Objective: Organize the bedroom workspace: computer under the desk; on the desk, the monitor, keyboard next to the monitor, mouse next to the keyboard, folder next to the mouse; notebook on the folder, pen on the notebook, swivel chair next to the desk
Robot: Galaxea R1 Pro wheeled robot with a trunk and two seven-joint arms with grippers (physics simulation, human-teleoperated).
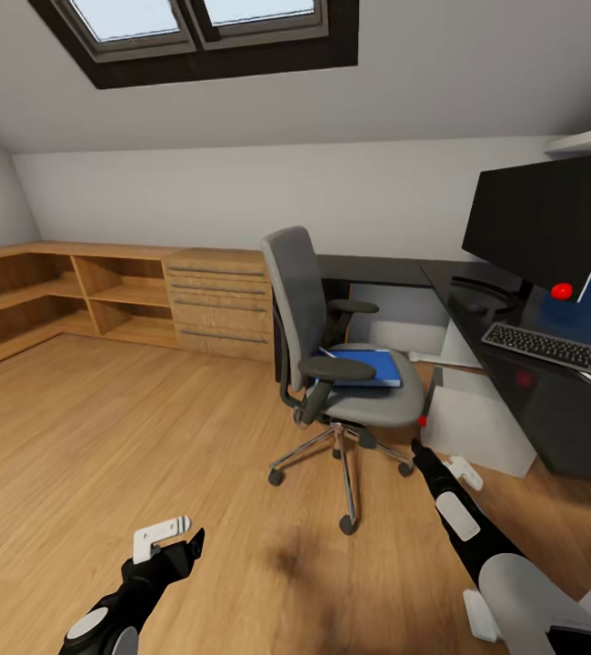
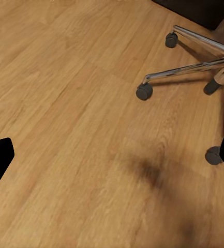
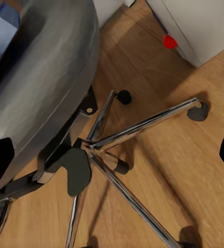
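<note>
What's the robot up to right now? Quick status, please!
Both grippers open, empty: left gripper low over floor, right gripper near swivel chair. Folder on seat. Armrest overlaps it.

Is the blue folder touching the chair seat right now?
Touching. The head view shows the folder lying flat on the swivel chair seat, no gap under it.

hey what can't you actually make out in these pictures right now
- Head view: the monitor and keyboard are cut off by the right edge.
- Head view: the chair's armrest covers part of the folder; anything lying on it can't be told.
- Right wrist view: the left edge of the picture cuts off most of the folder.
- Both wrist views: fingertips are cropped at the edges.
</note>
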